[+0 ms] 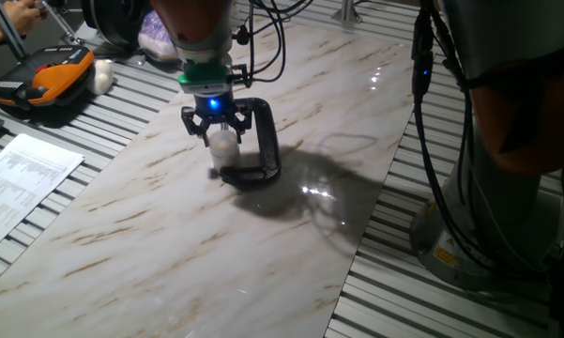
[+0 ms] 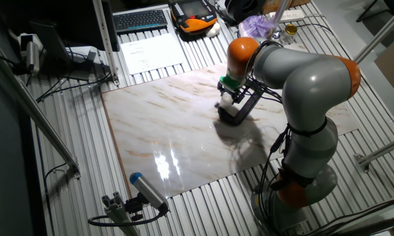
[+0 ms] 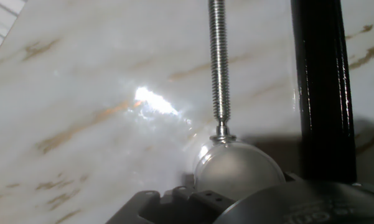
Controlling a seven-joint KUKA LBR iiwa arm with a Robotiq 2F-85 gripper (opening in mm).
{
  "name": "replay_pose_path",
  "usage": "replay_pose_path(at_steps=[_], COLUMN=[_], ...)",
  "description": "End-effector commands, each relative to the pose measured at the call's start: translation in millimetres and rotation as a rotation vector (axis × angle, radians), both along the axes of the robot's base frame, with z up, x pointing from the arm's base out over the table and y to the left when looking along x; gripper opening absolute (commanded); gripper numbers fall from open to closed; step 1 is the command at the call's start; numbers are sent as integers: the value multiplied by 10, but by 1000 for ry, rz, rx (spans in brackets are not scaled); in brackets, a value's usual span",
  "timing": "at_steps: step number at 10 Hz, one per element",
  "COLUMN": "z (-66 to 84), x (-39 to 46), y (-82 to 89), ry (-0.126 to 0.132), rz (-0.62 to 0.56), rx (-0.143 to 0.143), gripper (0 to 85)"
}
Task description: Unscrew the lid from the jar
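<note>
A marble-patterned slab (image 1: 169, 235) lies on the ribbed metal bench (image 2: 72, 170), glaring under overhead light. A printed sheet (image 2: 152, 52) and a keyboard (image 2: 141, 19) lie beyond it.

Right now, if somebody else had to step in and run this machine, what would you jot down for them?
Gripper: low over the lid, fingers on either side; a firm grip cannot be confirmed.
The jar appears to sit in the black C-clamp on the marble table; in the hand view the clamp's metal screw meets the whitish dome.
Done: hand brought to the lid.
Left: twisting the lid off; it looks still on.
</note>
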State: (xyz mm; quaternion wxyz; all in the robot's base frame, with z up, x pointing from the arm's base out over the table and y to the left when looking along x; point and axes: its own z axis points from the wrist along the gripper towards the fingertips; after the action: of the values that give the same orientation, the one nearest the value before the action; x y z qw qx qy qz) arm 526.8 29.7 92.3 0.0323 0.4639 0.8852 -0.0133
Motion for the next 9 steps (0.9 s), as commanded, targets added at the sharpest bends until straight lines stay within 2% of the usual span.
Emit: replay_pose_path(at_steps=[1,4,8,9], z=[2,-1,14,16], x=[-2,-2,3,4], y=[0,0,1,2], ry=[2,6,16,19], rz=[27,118,240,269], rx=[-3,7,-6,0], gripper=[510,510,510,510])
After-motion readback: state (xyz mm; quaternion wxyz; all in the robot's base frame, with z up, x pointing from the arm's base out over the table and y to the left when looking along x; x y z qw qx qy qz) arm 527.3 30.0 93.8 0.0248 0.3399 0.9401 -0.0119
